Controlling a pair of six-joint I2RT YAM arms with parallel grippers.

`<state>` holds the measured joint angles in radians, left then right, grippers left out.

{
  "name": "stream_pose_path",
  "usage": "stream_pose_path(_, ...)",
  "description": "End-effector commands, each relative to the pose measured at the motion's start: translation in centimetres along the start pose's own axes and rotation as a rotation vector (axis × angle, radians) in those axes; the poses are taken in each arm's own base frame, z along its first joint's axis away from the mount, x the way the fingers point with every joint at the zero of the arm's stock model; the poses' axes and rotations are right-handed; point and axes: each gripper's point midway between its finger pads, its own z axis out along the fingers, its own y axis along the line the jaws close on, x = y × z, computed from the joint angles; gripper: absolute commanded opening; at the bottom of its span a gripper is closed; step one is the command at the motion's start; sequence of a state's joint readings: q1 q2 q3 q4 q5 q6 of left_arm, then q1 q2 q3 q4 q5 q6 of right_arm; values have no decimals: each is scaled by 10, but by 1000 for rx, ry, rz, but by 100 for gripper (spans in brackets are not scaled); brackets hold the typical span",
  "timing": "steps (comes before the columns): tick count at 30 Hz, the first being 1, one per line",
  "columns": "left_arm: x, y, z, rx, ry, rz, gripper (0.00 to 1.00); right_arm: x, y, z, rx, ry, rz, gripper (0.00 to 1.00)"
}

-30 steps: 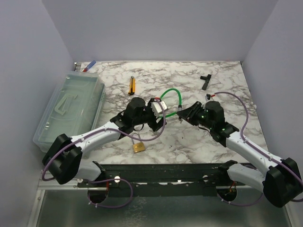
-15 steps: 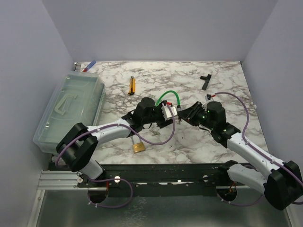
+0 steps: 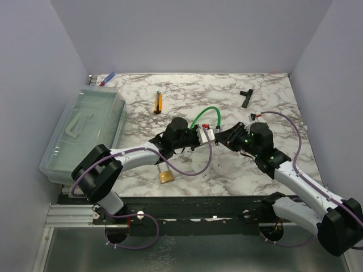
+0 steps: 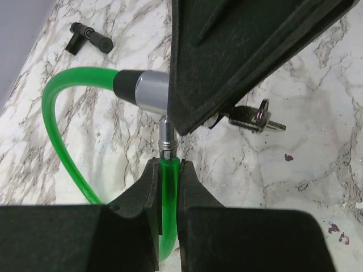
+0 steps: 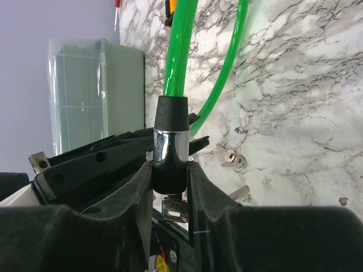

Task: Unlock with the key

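Top external view: the 2 arms met over the middle of the marble table, with their grippers just beside each other.
Left gripper: closed on the green cable, just below the cable's metal pin.
Right gripper: closed on the lock barrel, a black and silver piece that stood upright between the fingers.
Pin and barrel: the tip of the pin was at the side of the barrel. I could not tell if they touched.
Key: stuck out of the lock barrel held by the right gripper. It also showed in the right wrist view.
Brass padlock: lay near the near edge, left of the middle, apart from both grippers.
Far side: a yellow knife at the left and a black T-shaped tool at the right.
Left edge: a clear plastic box.
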<state>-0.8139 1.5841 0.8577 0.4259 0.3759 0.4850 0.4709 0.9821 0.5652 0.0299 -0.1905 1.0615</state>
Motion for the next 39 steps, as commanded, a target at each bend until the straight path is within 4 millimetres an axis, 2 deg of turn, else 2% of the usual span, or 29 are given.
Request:
stream_pose_path(1, -11, 12, -11, -61, -22, 89, 0, -7, 17, -11, -45, -23, -32, 1)
stream_pose_path(7, -3, 13, -18, -82, 9, 105, 0, -11, 24, -14, -62, -27, -39, 1)
stream_pose_path(11, -5, 17, -21, -93, 17, 131, 0, -13, 22, -14, -56, -37, -45, 0)
stream_pose_path(14, 5, 26, -29, -135, 85, 209, 0, -19, 11, -14, -5, -59, -74, 1)
stream_pose_path(17, 22, 38, -40, -191, 177, 300, 0, -33, 7, -17, 15, -92, -88, 1)
stream_pose_path(22, 72, 59, -69, -236, 419, 382, 0, -67, -8, -19, 38, -140, -79, 1)
stream_pose_path(27, 97, 76, -94, -265, 498, 390, 0, -96, -24, -18, 53, -175, -61, 1)
stream_pose_path(31, 129, 99, -113, -299, 606, 439, 0, -116, -45, -20, 96, -204, -28, 1)
stream_pose_path(36, 153, 119, -119, -325, 671, 425, 0, -133, -57, -22, 91, -235, -2, 1)
stream_pose_path(39, 154, 126, -115, -336, 666, 420, 0, -131, -61, -18, 85, -228, 3, 1)
